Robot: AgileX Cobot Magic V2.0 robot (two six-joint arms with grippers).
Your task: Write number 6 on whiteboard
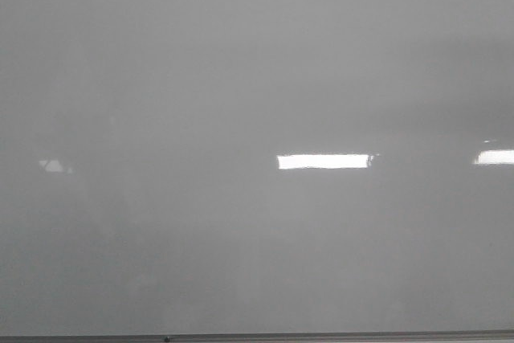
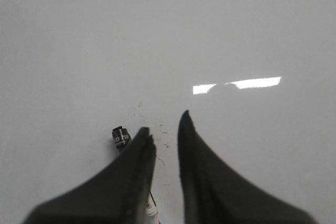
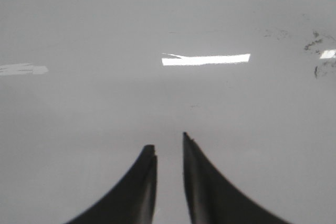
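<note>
The whiteboard (image 1: pixel 241 78) fills the front view, pale grey and glossy, with its thin dark frame edge along the bottom. No drawn number 6 shows in any view. Neither gripper shows in the front view. In the left wrist view my left gripper (image 2: pixel 165 121) hangs over the whiteboard (image 2: pixel 79 35) with a narrow gap between its jaws and nothing in the gap. A marker lies on the board, mostly hidden behind one finger: its black end (image 2: pixel 121 136) and white barrel (image 2: pixel 151 211) stick out. My right gripper (image 3: pixel 168 141) is open and empty over bare whiteboard (image 3: pixel 79 24).
Bright light reflections (image 1: pixel 323 161) lie on the board. Small black flecks (image 2: pixel 157 129) dot the board near the left fingertips. Dark smudges (image 3: pixel 317 45) mark the board at the edge of the right wrist view.
</note>
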